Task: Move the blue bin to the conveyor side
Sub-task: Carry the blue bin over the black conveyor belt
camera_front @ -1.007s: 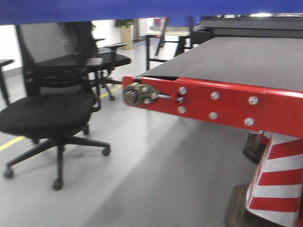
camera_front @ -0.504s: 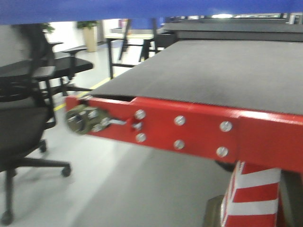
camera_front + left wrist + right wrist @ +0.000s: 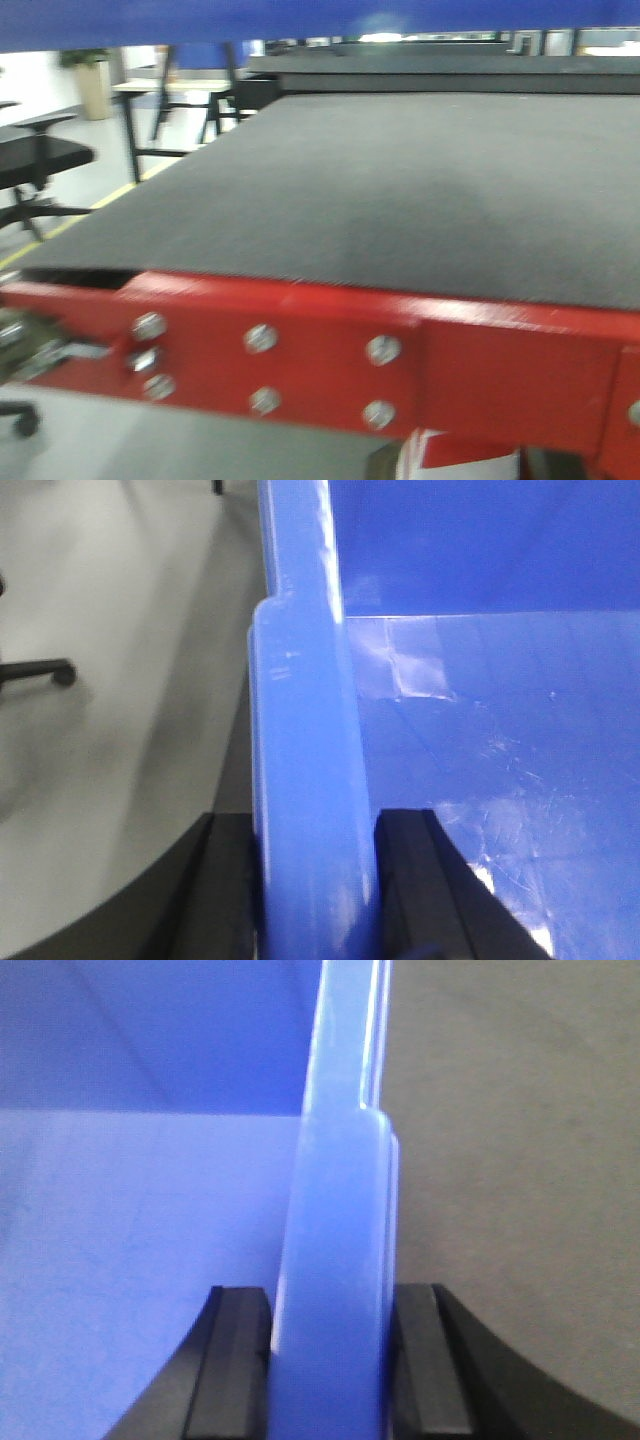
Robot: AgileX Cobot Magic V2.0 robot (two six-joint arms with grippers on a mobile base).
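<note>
Conveyor side (image 3: 400, 190) closer, wider in frame; chair (image 3: 38, 160) farther left.

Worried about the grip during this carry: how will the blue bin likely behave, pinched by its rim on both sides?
Probably stiff: the blue bin has a thick rim that shows no bending in the left gripper or the right gripper. Possibly slippery: the plastic is glossy with glare. Likely light, since the inside in view looks empty.
</note>
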